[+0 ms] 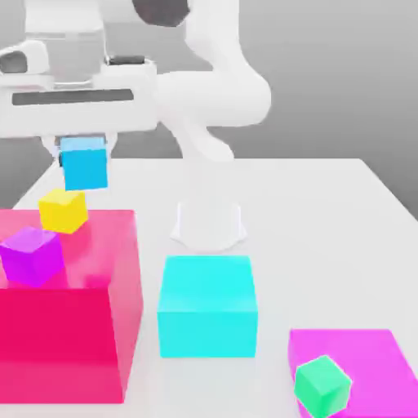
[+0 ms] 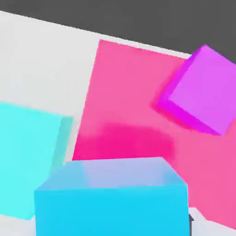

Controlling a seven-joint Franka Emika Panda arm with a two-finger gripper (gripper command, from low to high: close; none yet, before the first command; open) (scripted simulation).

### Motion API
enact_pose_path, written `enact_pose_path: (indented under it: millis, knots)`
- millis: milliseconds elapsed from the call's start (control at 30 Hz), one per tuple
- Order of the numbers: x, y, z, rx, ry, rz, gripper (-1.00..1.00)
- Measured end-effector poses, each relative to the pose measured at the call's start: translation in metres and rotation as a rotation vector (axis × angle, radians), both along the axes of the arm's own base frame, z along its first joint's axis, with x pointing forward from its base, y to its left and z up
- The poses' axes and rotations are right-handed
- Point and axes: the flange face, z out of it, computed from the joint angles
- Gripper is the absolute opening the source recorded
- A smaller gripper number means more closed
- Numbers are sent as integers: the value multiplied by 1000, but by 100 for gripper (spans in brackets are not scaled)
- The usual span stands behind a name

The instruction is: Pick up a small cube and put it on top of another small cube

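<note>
One sky-blue cube point(image 1: 85, 165) was clamped between the gripper's point(image 1: 84, 155) fingers, raised clear of the red block point(image 1: 73, 343); the yellow cube point(image 1: 63, 211) sat near that block's far edge, beyond the purple cube point(image 1: 33, 257).

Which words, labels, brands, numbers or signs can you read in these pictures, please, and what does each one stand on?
None: no text can be read in either view. The blue cube, yellow cube, purple cube and green cube show plain faces, as do the larger blocks, and I can make out no lettering on the arm.
</note>
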Motion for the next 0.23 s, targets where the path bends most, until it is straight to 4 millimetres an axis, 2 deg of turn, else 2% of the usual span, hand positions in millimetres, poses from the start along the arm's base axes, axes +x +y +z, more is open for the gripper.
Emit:
enact_pose_path:
  millis: [100, 133, 233]
  knots:
    - [-6, -7, -37, 2, 0, -24, -100]
    - [-6, -7, -45, 2, 0, -26, 100]
    - [-6, -7, -45, 2, 0, -26, 100]
